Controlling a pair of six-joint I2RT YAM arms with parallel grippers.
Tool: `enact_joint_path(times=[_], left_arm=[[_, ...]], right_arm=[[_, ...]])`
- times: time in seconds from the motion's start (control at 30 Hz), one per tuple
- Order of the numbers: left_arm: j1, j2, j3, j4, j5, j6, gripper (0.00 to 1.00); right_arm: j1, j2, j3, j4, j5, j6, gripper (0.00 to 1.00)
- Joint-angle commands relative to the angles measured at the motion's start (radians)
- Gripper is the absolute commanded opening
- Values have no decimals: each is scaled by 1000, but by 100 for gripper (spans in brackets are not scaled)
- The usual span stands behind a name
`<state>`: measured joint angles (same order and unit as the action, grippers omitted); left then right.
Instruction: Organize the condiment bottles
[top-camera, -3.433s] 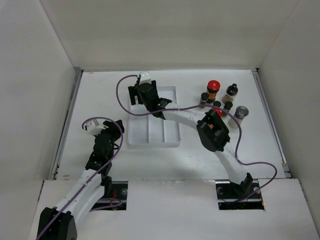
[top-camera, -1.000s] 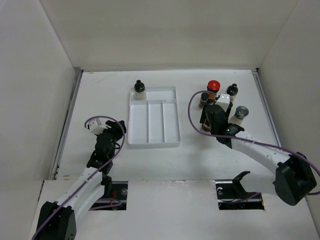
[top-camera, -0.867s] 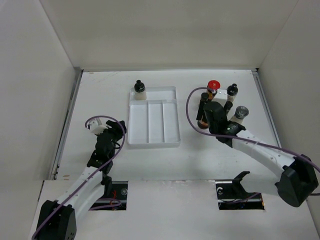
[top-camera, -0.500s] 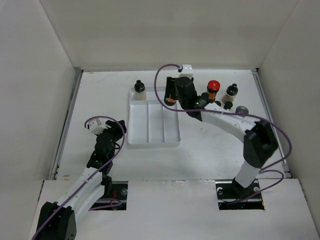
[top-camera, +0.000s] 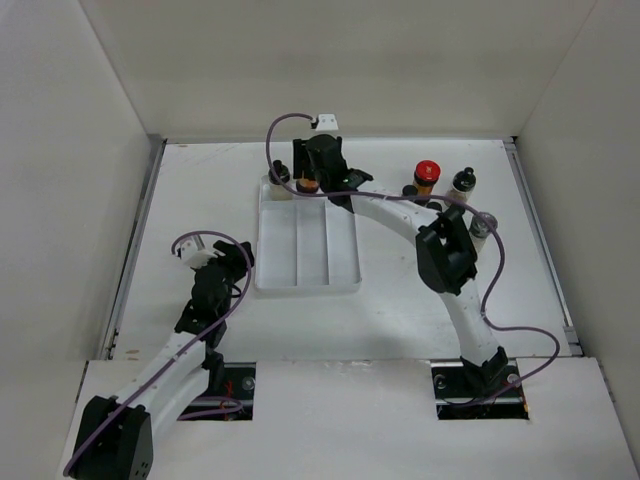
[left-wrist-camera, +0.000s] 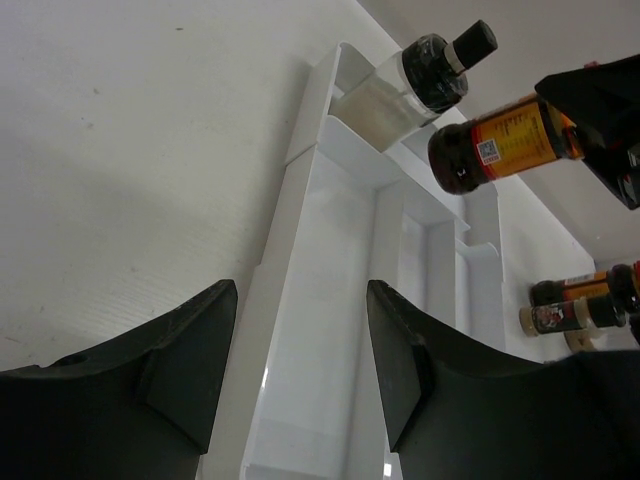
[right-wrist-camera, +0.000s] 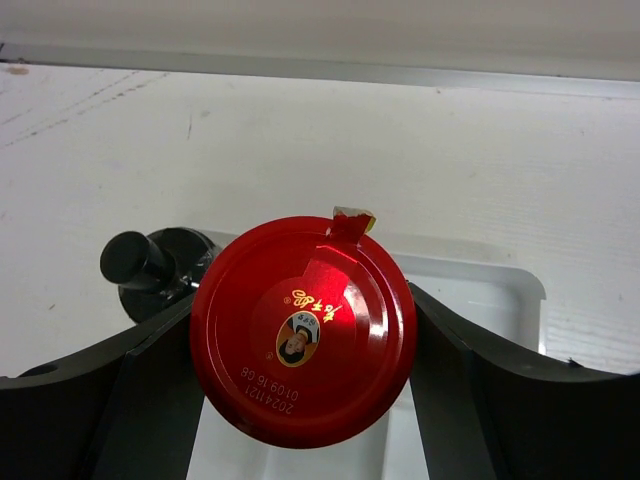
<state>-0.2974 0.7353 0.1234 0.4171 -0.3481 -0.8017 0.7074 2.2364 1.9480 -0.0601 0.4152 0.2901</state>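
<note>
My right gripper (top-camera: 310, 180) is shut on a red-capped bottle (right-wrist-camera: 303, 345) with an orange label and holds it over the far compartment of the white tray (top-camera: 310, 245). The held bottle also shows in the left wrist view (left-wrist-camera: 505, 140), its base just above the tray. A pale bottle with a black cap (top-camera: 281, 179) stands in that compartment, just left of it. Another red-capped bottle (top-camera: 426, 178), a clear black-capped one (top-camera: 460, 185), a grey-capped one (top-camera: 482, 224) and small dark ones (top-camera: 411, 192) stand right of the tray. My left gripper (top-camera: 236, 258) is open and empty, left of the tray.
The tray has a far cross compartment and long lanes (left-wrist-camera: 340, 330) running toward me, with nothing in them. White walls enclose the table on three sides. My right arm (top-camera: 445, 255) reaches across the table's right half, its cable looping above it.
My right gripper carried the red-capped bottle left from the cluster to over the tray's far compartment, beside the pale bottle. The left arm stayed put.
</note>
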Motion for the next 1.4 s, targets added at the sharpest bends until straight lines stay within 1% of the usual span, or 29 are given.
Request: enact_joint_path(times=[0.0,0.13,0.33,0.4,0.53,0.6,0.7,0.83,0.9,0.93,0.97,1.03,1.07,1.1,1.17,1.2,1.23,1.3,1.33,1.37], left_arm=[[-6,6,-4,57,14,-10,53],[-4,16,-2,60,15,-10,53],[-4,19,-2,63,15,-11,53],[1,16,-2,63,21,-13,53],[5,6,-5,60,17,-11,53],[10,-4,-7,54,23,-11,53],[10,-16,-8,54,17,-10,53],[13,-11,-8,52,24,-8,53],[13,-20,-10,52,17,-7,53],[13,-22,-10,52,15,-7,53],[13,-19,-10,52,17,-7,53],[14,-22,-10,48,24,-8,53],[14,-28,-10,45,26,-8,53],[13,-31,-10,45,20,-8,53],[10,-17,-10,52,17,-10,53],[10,-8,-7,52,20,-10,53],[8,-1,-5,52,24,-11,53],[7,1,-5,54,24,-11,53],[4,-1,-5,55,18,-8,53],[2,1,-5,58,15,-7,53]], right_arm=[[-3,5,118,91,10,-8,51],[0,43,127,82,22,-17,53],[4,74,111,63,37,-17,58],[4,81,109,63,42,-19,64],[5,74,89,69,39,-9,88],[7,46,68,78,28,1,93],[7,-39,10,103,11,9,98],[1,-211,-104,157,-12,9,100],[-13,-311,-194,190,-12,-3,98],[-36,-370,-249,207,-13,-9,93],[-61,-421,-295,210,-13,-14,84],[-123,-506,-381,200,-3,-20,59],[-163,-539,-424,191,3,-20,49],[-211,-573,-467,165,10,-13,44],[-272,-600,-503,100,25,-9,44],[-303,-604,-515,68,45,-12,47],[-325,-609,-530,48,72,-20,54],[-358,-613,-567,37,115,-37,77],[-377,-612,-581,37,117,-39,86],[-394,-604,-584,26,112,-34,91]])
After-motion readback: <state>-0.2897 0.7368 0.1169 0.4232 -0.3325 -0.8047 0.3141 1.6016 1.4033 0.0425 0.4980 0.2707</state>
